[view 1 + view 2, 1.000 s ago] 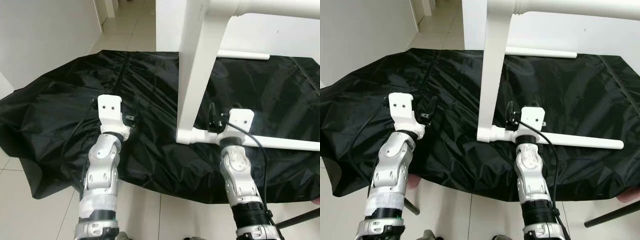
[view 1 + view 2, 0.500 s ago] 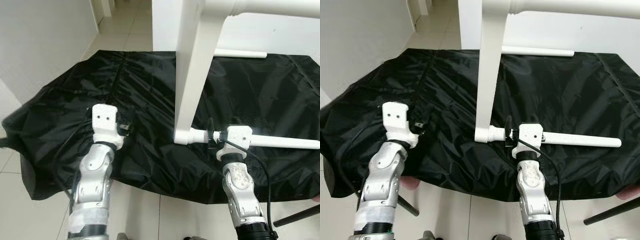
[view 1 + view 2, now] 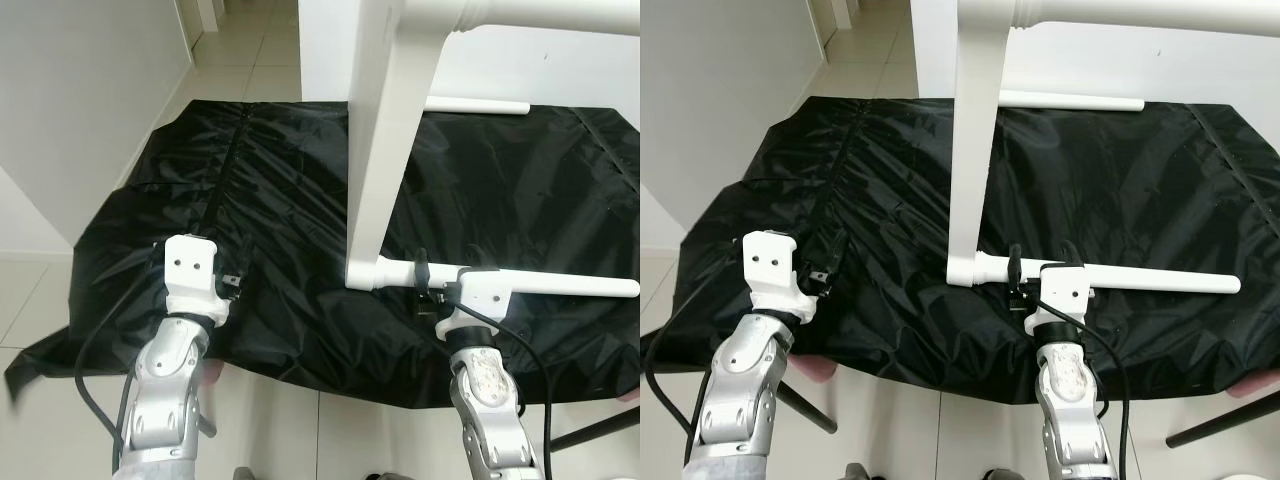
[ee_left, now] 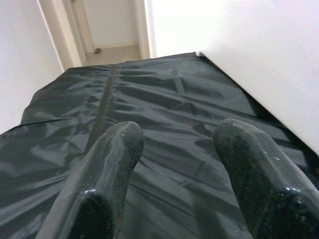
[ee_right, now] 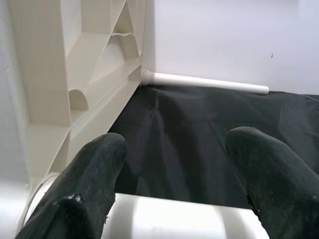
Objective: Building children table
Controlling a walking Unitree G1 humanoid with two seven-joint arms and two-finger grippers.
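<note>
A white children's table top stands on its edge on a black cloth. White round legs stick out of it to the right: a near one low over the cloth, a far one and one at the top. My right gripper is at the near leg close to its socket. It is open, and its fingers lie across the leg rather than around it. My left gripper hovers open over the cloth's near left part, holding nothing.
The black cloth covers a low surface whose dark legs show beneath its front edge. White tiled floor lies to the left and in front. A white wall rises on the left, with a doorway beyond the cloth.
The view has barely shifted. Both arms have drawn back toward me; the left gripper now sits nearer the cloth's front edge. The right gripper stays at the near leg.
</note>
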